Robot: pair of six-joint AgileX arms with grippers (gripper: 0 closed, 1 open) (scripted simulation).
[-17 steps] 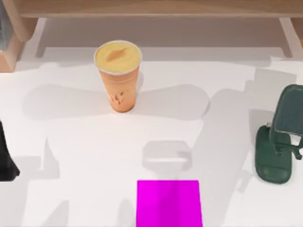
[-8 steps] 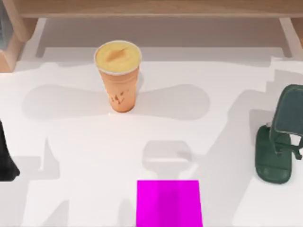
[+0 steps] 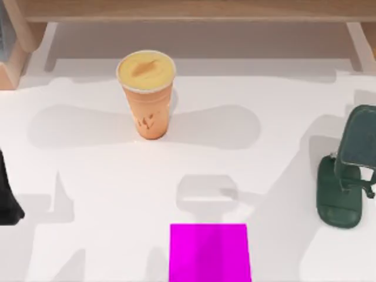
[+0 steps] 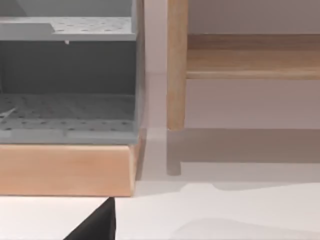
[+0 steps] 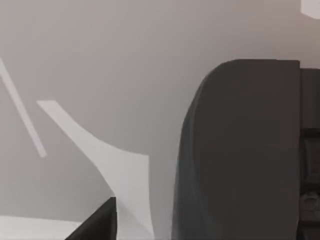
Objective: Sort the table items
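I worked at what looked like a rendered office or study desk. The table (image 3: 258, 176) was a broad, plain white top with flat, computer-drawn shadows. Along its far edge ran a light wooden shelf frame (image 3: 188, 10), and my left wrist view showed a wooden post (image 4: 177, 65) beside a grey perforated storage unit (image 4: 67, 75) set on a wooden base. Desk things stood about: a dark green stand (image 3: 348, 170) at the right and a tall orange cup (image 3: 147, 94) farther back.
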